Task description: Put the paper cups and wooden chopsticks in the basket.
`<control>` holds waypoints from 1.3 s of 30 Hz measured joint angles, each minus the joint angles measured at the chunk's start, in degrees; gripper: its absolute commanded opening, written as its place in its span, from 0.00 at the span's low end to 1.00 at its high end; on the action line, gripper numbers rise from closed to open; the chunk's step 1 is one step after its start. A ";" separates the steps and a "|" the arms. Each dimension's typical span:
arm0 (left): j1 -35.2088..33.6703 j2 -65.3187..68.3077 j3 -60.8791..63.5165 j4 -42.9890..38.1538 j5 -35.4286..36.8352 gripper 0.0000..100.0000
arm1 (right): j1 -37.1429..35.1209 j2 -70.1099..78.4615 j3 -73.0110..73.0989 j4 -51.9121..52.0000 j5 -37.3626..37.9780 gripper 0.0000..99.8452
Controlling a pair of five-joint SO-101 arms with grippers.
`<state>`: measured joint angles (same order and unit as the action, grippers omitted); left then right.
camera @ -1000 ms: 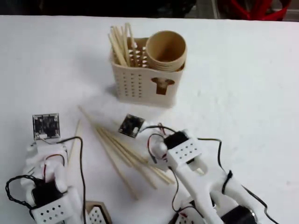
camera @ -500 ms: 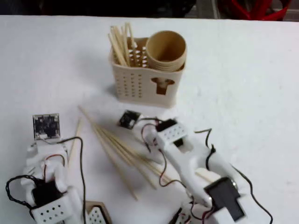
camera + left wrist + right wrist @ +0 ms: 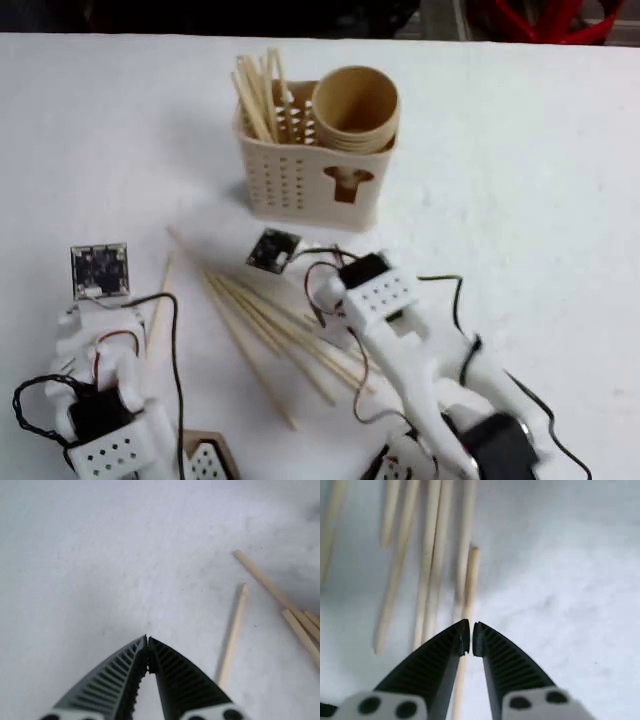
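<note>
The left hand [image 3: 148, 649] sits low over the tabletop [image 3: 530, 180], fingers pressed together, just where it was a second ago. A stray chopstick [image 3: 231, 635] lies just beside it. The right hand [image 3: 471, 637], also pressed together and gripping nothing, hangs over the loose chopsticks [image 3: 265, 325] fanned out in front of the basket [image 3: 300, 185]. Its tip is just above one stick. Since a second ago it has pushed a little toward the basket. Farthest off, the basket stands upright, holding stacked cups [image 3: 355, 105] and standing chopsticks [image 3: 258, 95].
</note>
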<state>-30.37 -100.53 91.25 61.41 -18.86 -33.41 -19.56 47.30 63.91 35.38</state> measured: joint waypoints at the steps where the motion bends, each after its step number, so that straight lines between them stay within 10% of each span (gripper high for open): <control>1: 0.00 0.00 0.00 0.00 0.00 0.02 | 0.00 -2.02 0.00 0.53 0.00 0.02; 17: 0.00 0.00 0.00 0.00 0.00 0.02 | 0.00 -9.93 7.30 7.03 2.73 0.13; 39: 0.00 0.00 0.00 0.00 0.00 0.02 | 0.09 -8.70 22.51 -18.37 5.89 0.01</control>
<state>-30.37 -100.53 91.25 61.41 -18.86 -33.32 -28.26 69.80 45.54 41.27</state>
